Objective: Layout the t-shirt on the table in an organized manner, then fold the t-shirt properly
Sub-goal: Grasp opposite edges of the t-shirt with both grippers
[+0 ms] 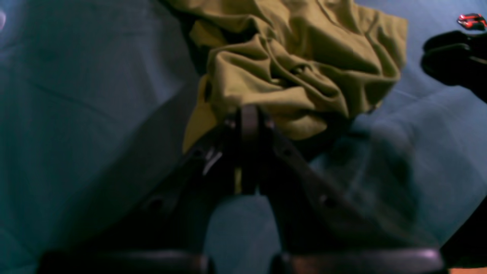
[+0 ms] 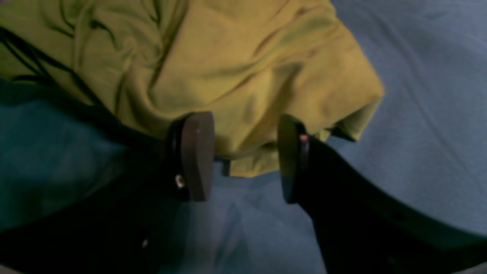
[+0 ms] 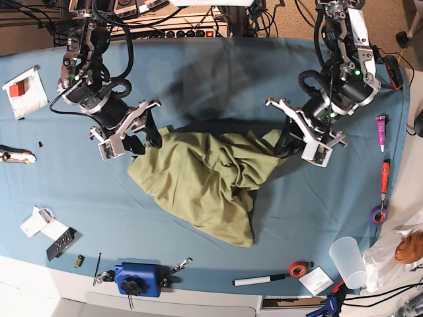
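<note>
Both pincers are down at the cloth: the left gripper (image 1: pixel 249 125) is pinched together on an edge of the t-shirt (image 3: pixel 205 181), while the right gripper (image 2: pixel 243 156) has its fingers (image 2: pixel 196 152) spread apart, straddling another edge without clamping it. Under them the table (image 3: pixel 198 72) stretches wide in blue-teal. On it, roughly mid-table between the two arms, the olive-green shirt lies crumpled and bunched. Along the front edge sit a blue tool (image 3: pixel 139 276), a clear cup (image 3: pixel 348 261) and a marker (image 3: pixel 259 280).
</note>
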